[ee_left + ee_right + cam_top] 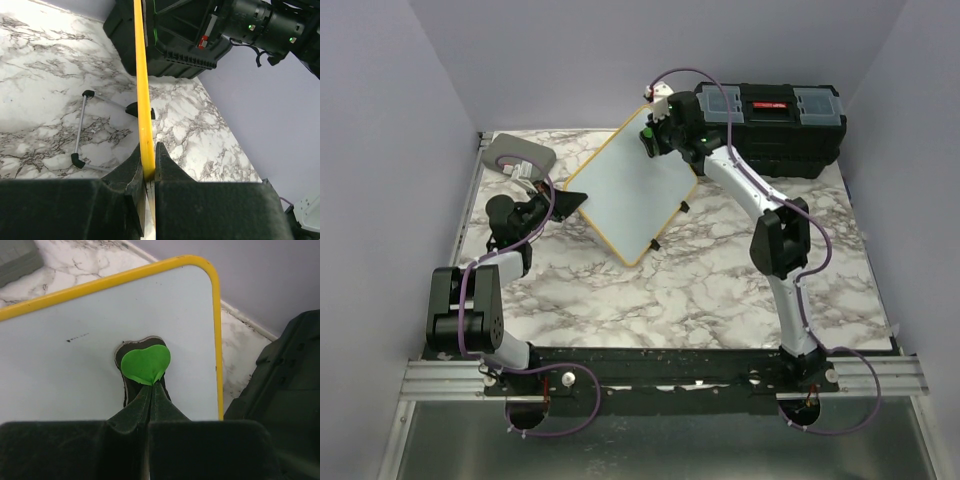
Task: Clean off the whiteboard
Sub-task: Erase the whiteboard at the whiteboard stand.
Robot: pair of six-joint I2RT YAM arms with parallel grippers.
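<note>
The whiteboard [630, 195], yellow-framed with rounded corners, is tilted up off the table. My left gripper [565, 205] is shut on its left corner; in the left wrist view the yellow edge [142, 100] runs up from between the closed jaws of the gripper [149, 167]. My right gripper [655, 135] is at the board's far corner, shut on a green heart-shaped eraser [146, 362]. The gripper [151, 385] presses the eraser's dark pad onto the white surface [75, 385]. A faint dotted mark [77, 337] lies left of the eraser.
A black toolbox [775, 120] stands at the back right, close behind the right gripper, and shows in the right wrist view [285, 380]. A grey rounded case [520, 155] sits at the back left. The board's wire stand with black feet [80, 130] rests on the marble table [700, 290].
</note>
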